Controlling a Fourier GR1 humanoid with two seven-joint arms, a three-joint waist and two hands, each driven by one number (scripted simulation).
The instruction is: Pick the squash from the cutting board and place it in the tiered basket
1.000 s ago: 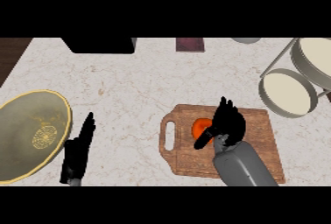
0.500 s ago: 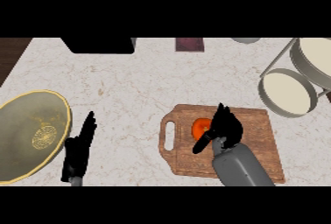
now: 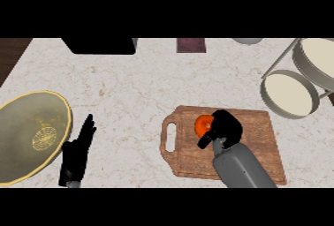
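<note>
1. Two hands show nearest the lower edge. The left hand (image 3: 77, 151) lies open on the marble counter (image 3: 130, 88), fingers straight, just beside a yellow plate (image 3: 26, 114); it is resting and has no part in the pick.
2. Right hand (image 3: 225, 127), on its grey forearm (image 3: 241, 170): fingers curled down over the squash, thumb reaching in from below. It appears to be grasping the squash, though the contact itself is hidden.
3. Squash (image 3: 203, 125): small, orange and rounded, lying on the left half of the cutting board; only its left side shows past the hand. Judged light, stiff and smooth-skinned, so liable to roll or slip sideways from a shallow pinch. It is best taken across its widest part, fingers on one side and thumb opposite. Not fragile.
4. Wooden cutting board (image 3: 261, 132): flat on the counter, handle slot toward the left.
5. Tiered basket (image 3: 290, 95): farther off and to the right, close by the board's far right corner. It has two round cream tiers in a wire frame, the lower one nearer. The squash would need lifting clear of that tier's rim.
6. Several dark items line the far edge, including a black box (image 3: 101, 45); they are too indistinct to name further.
</note>
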